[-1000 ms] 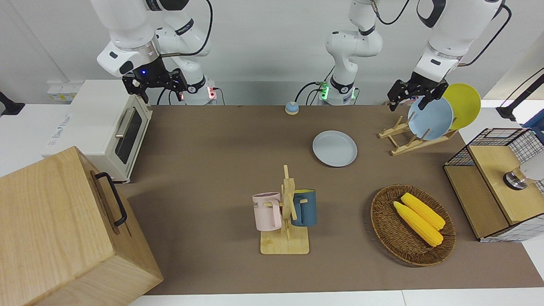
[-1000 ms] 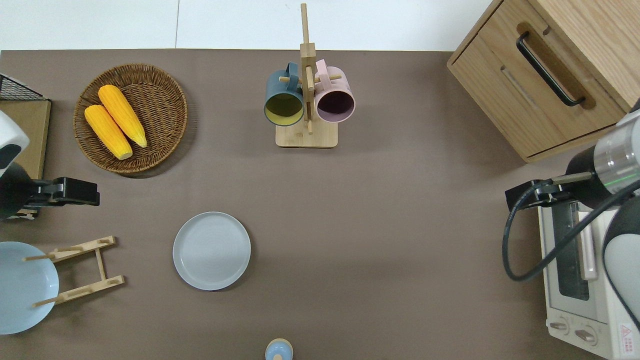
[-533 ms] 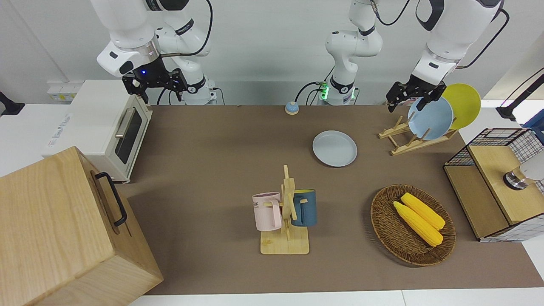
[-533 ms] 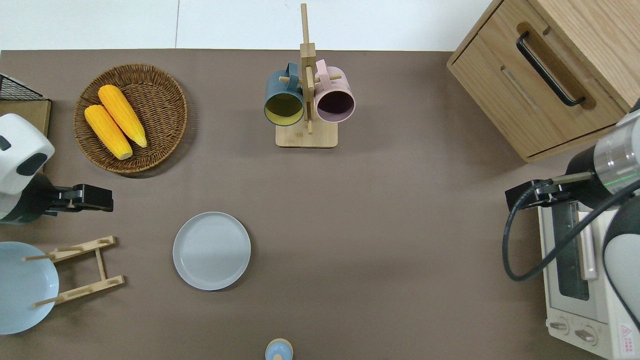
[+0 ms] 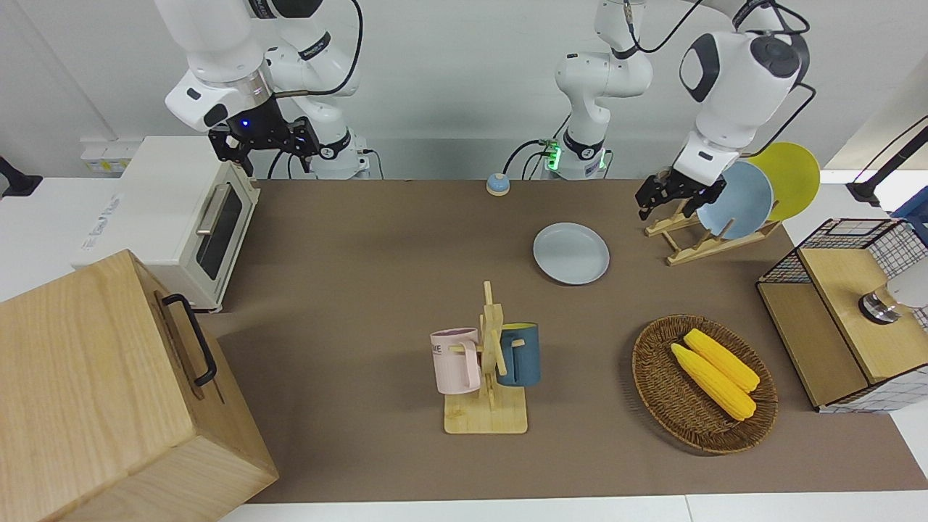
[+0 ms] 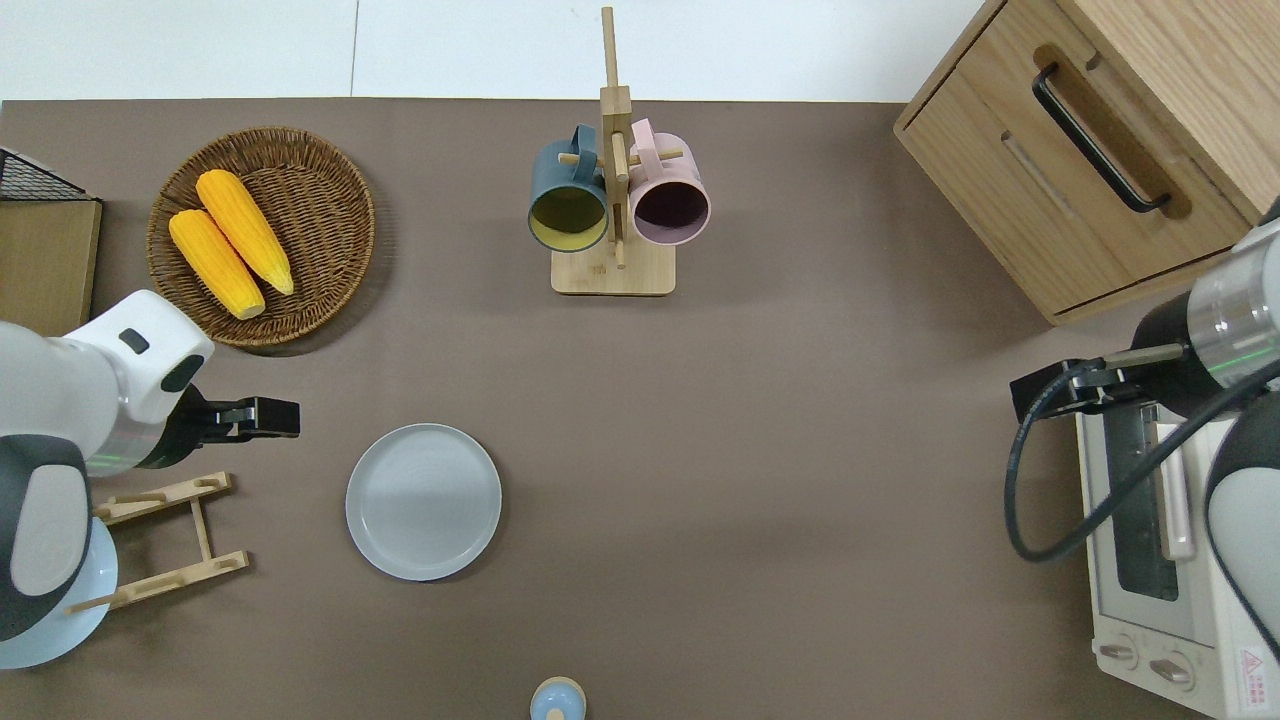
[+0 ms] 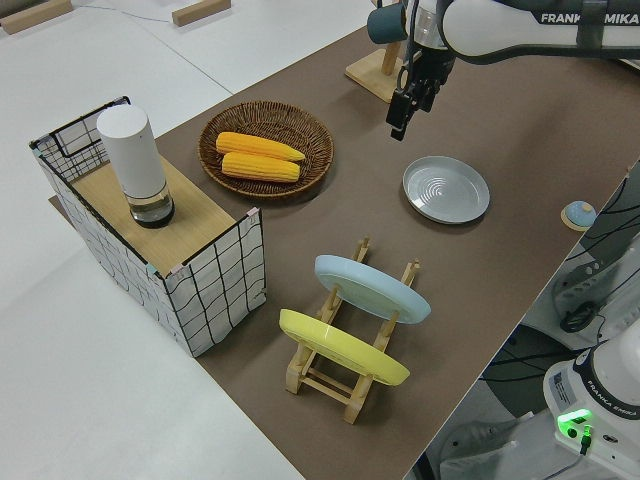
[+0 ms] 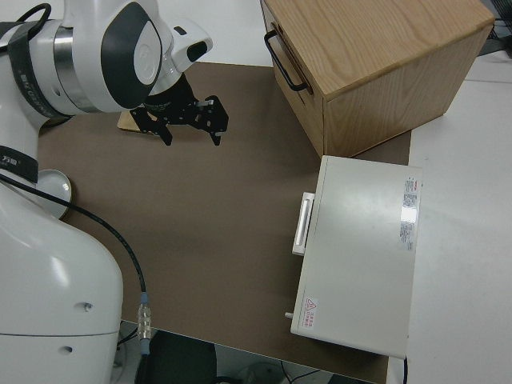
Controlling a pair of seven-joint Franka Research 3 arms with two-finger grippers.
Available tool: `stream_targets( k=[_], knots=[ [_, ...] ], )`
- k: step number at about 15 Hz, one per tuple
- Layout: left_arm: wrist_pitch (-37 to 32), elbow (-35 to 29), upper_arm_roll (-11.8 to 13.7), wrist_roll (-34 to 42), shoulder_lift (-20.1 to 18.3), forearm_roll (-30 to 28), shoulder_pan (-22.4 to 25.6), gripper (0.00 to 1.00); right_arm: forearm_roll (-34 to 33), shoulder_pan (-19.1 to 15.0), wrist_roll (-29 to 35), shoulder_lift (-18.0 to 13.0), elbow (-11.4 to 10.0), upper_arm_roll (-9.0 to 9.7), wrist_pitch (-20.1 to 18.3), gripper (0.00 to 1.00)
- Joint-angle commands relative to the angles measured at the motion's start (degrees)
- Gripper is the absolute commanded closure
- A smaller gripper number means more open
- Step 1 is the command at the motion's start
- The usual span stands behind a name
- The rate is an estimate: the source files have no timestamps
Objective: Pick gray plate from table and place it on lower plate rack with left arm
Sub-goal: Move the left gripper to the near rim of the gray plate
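The whole table [image 5: 377, 239] is seen from across it in the front view, robots at 12 o'clock. It is seen straight down in the overhead view, robots at 6 o'clock. The gray plate [image 6: 423, 501] is shared by both and by the closer left side view.

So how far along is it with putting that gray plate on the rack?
Barely started. Nothing is done yet: the gray plate lies flat on the table, untouched. The left claw hangs empty in the air beside the plate, toward the left arm's end. Grasping, lifting and slotting the plate into the lower plate rack remain. The right arm is parked.
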Motion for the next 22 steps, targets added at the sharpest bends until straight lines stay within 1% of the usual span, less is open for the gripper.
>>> stream_targets(
  k=[1,5,7,11,17,22],
  knots=[
    [6.6,-7.4,0.3,-1.0,-2.0,-0.6,-0.8,0.01,-0.4,-1.3,0.7,-0.1,0.4,1.13,-0.6,0.017],
    [12.4,-13.1,0.2,-1.0,-0.8,-0.6,-1.1,0.01,-0.4,-1.3,0.7,-0.1,0.4,1.13,-0.6,0.017],
    [14.1,-15.3,0.3,-1.0,-0.1,-0.6,-1.6,0.01,-0.4,-1.3,0.7,-0.1,0.4,1.21,-0.6,0.017],
    [15.3,-16.5,0.2,-1.0,2.8,-2.0,-2.3,0.01,-0.3,-1.3,0.7,-0.1,0.4,1.21,-0.6,0.017],
    [16.8,-17.9,0.2,-1.0,6.6,-2.1,-3.1,0.01,-0.4,-1.3,0.7,-0.1,0.4,1.13,-0.6,0.017],
    [19.6,-19.6,0.2,-1.0,8.3,-2.3,-3.7,0.03,-0.3,-1.3,0.7,-0.1,0.4,1.13,-0.6,0.017]
  ],
)
